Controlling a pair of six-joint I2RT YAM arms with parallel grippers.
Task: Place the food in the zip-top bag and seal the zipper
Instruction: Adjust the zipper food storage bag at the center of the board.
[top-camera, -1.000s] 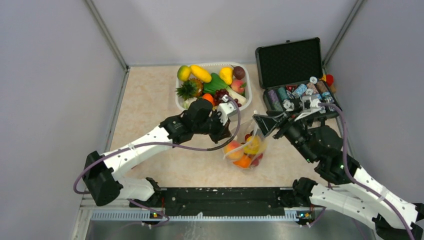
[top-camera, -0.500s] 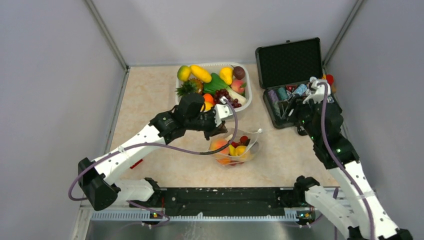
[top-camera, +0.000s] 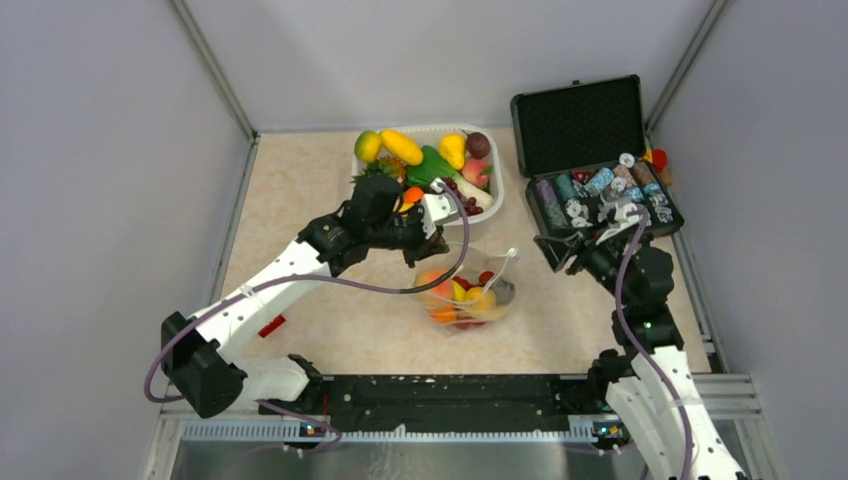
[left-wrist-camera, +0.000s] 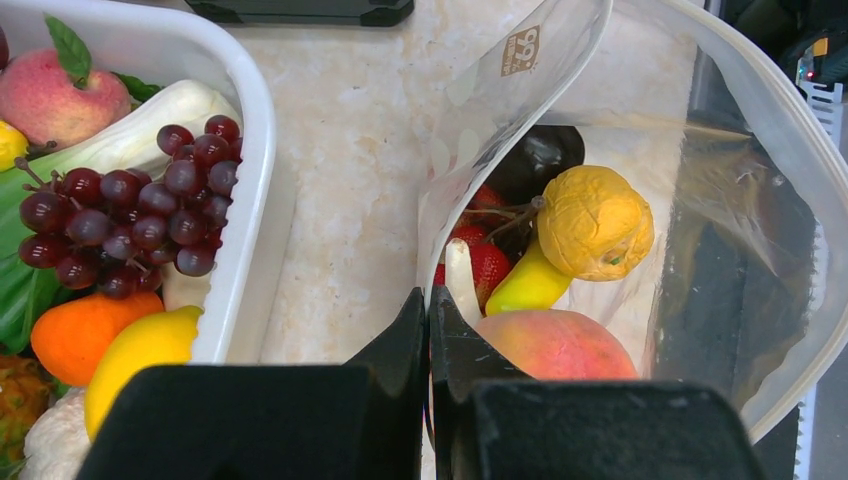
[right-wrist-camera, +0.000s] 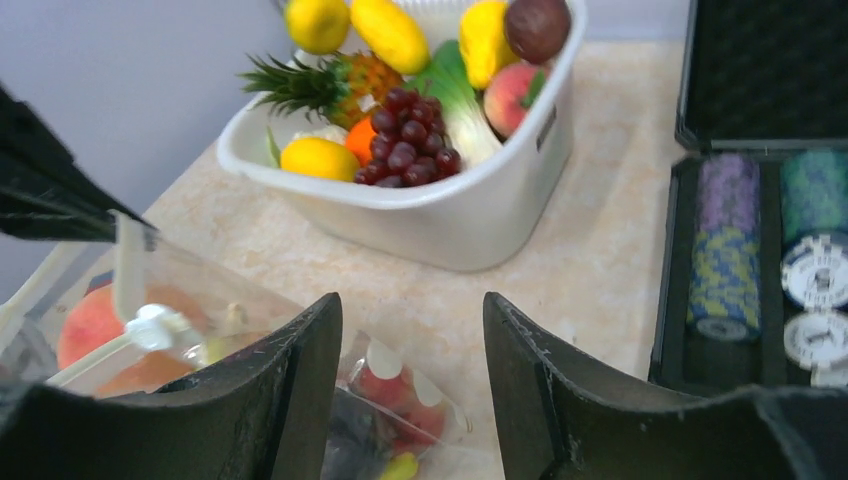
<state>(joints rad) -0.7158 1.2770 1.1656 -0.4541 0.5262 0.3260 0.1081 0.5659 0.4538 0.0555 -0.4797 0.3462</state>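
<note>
Roughly left-right runs the zip-top bag's (left-wrist-camera: 480, 130) zipper (left-wrist-camera: 790, 115).

A second ago, the right pincer (right-wrist-camera: 412, 330) sat right by the top right corner of the zip-top bag (top-camera: 497, 272), in the middle of the top view. Then we saw it swing up and away over the black case (top-camera: 580, 125) at the upper right. Now it is back down by the case's lower left corner, apart from the bag.

The left arm has moved a little forward. The left pincer (left-wrist-camera: 428, 318), with the bag's edge in it, is now closer to the white tub (top-camera: 494, 203). The bag went along, a little to the left. It stood tall and narrow before. Now it still stands tall, held up by its edge, with the food (top-camera: 462, 295) spread out inside.
</note>
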